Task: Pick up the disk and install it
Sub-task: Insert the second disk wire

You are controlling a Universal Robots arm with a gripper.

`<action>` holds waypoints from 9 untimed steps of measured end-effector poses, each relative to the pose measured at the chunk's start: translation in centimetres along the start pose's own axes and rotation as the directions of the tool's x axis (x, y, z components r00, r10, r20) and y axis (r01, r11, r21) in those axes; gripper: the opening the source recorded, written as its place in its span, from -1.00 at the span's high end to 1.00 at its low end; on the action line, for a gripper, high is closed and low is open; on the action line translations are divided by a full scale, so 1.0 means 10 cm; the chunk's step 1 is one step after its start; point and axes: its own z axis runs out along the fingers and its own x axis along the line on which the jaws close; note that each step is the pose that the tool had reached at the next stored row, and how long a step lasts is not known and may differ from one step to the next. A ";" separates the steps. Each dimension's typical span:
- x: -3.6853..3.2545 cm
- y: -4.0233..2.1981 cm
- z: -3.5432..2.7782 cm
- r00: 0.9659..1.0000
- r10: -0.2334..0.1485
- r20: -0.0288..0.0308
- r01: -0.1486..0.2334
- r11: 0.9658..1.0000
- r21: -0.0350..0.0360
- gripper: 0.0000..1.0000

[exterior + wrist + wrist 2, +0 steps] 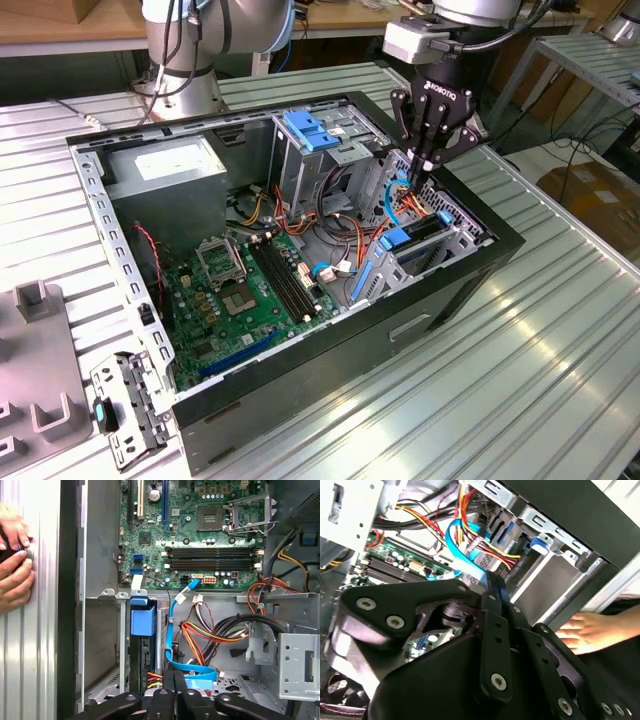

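- While its black fingers were pressed together on nothing, the tool [428, 168] hung just above the drive bay of the open black computer case [440, 300].
- Just below it sat the disk [412, 243], a dark flat drive in a bright blue plastic frame, slotted upright in the metal bay.
- Thin blue cables [172, 630] curled beside the disk.
- Further off, a person's hand [15, 555] rested on the ribbed metal desk [560, 380].
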 end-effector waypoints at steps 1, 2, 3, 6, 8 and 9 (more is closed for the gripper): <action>-0.006 -0.001 0.006 1.000 0.000 -0.012 0.000 1.000 0.000 0.77; -0.010 -0.002 0.010 1.000 0.000 -0.021 0.000 1.000 0.000 0.64; -0.019 -0.004 0.019 0.999 0.000 -0.035 0.000 1.000 0.000 0.64; -0.036 -0.024 0.062 0.998 0.001 -0.058 -0.001 1.000 -0.001 0.64; -0.038 -0.025 0.071 0.998 0.001 -0.060 -0.001 1.000 -0.001 0.67; -0.038 -0.025 0.072 0.998 0.001 -0.060 -0.001 1.000 -0.001 0.79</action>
